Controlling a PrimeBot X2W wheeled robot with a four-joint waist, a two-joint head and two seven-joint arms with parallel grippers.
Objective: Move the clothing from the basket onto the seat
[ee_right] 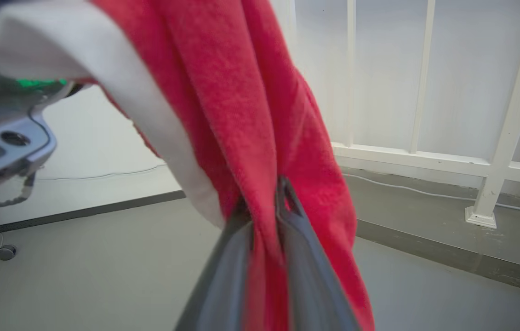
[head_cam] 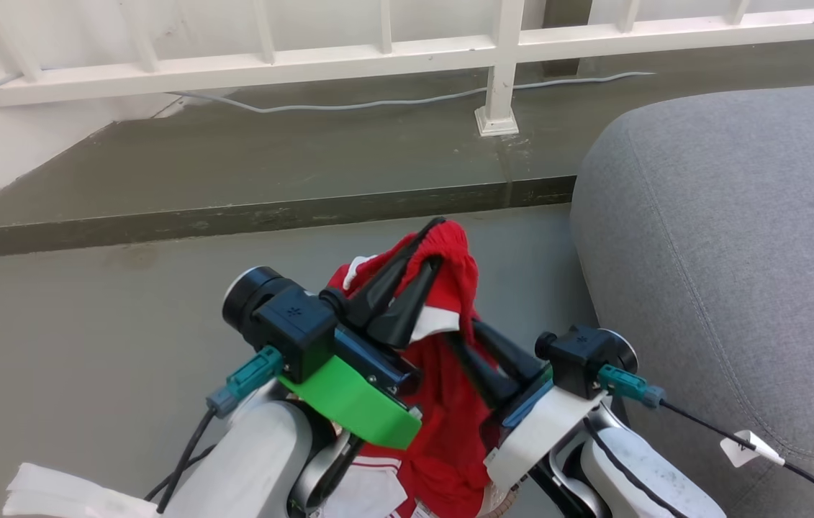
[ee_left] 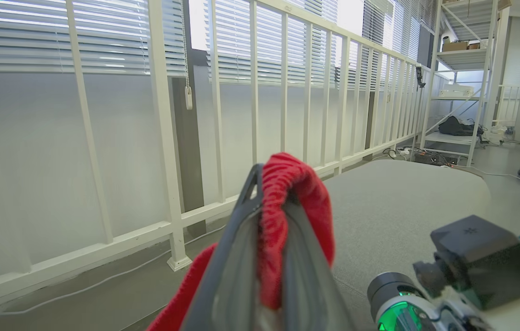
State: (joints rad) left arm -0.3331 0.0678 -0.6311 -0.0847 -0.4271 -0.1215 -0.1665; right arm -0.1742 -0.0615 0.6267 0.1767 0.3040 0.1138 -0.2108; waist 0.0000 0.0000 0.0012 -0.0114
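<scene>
Now the left gripper (head_cam: 435,244) and right gripper (head_cam: 461,335) both clamp the clothing (head_cam: 450,410); seat (head_cam: 723,237) edge at three o'clock, open floor (head_cam: 90,338) at nine.

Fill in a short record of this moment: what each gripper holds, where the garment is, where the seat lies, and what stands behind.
left gripper: shut on the red garment, at its top fold
right gripper: shut on the same garment, lower on the cloth
garment: lifted, hanging between the two grippers, not on the seat
seat: grey cushion at the robot's right
behind: white railing over a grey floor
</scene>
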